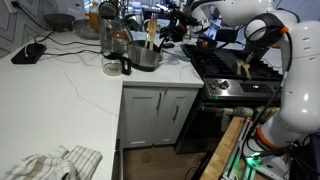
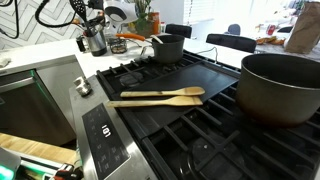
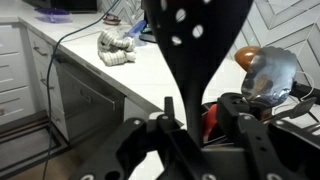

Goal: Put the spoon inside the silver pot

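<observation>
The wooden spoon (image 2: 165, 94) lies flat on the stove's black griddle (image 2: 200, 75), outside the silver pot (image 1: 146, 58). A second wooden utensil (image 2: 150, 102) lies just beside it, toward the control panel (image 2: 106, 135). Bare griddle stays open behind the pair, and a large dark pot (image 2: 280, 88) stands near the spoon's head. The silver pot sits on the white counter (image 1: 70, 90), at its edge by the stove (1 upright wooden utensil and a metal spoon stand in it). In the wrist view, a black slotted turner (image 3: 195, 45) runs down between the fingers of the gripper (image 3: 185, 118); whether they clamp it cannot be told.
</observation>
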### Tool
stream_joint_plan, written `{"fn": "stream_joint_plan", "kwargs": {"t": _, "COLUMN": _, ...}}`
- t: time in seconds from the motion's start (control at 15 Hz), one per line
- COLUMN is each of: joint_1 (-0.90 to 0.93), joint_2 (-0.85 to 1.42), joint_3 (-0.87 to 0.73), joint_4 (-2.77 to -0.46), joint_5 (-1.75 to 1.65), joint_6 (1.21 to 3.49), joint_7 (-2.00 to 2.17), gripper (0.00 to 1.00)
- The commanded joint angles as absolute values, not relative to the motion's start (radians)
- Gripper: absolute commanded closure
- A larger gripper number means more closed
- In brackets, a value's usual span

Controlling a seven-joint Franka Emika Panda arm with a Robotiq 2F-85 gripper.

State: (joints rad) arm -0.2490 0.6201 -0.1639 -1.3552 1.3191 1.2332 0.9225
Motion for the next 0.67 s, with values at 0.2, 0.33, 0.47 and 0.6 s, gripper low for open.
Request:
{"fn": "stream_joint_plan", "kwargs": {"t": 0.2, "joint_1": -0.213, "joint_2": 0.49, "joint_3": -0.194, "joint_4": -1.318, "joint_5": 1.006, "joint_6": 1.215, "joint_7": 0.904, "gripper": 0.01}}
{"fn": "stream_joint_plan", "kwargs": {"t": 0.33, "joint_1": -0.203, "joint_2": 0.441, "joint_3": -0.198, "joint_4": -1.32, "joint_5": 0.903, "joint_6": 1.22, "joint_7": 0.904, "gripper": 0.0}}
{"fn": "stream_joint_plan", "kwargs": {"t": 0.47, "joint_1": -0.198, "joint_2": 0.398, "joint_3": -0.203, "joint_4": -1.317, "joint_5": 0.801, "joint_6": 1.233, "joint_7": 0.891, "gripper": 0.0}}
{"fn": "stream_joint_plan", "kwargs": {"t": 0.6, "joint_1": -0.198, "joint_2": 0.355, "joint_3": -0.207, "joint_4": -1.316, "joint_5": 0.703, "joint_6": 1.247, "joint_7": 0.858, "gripper": 0.0}}
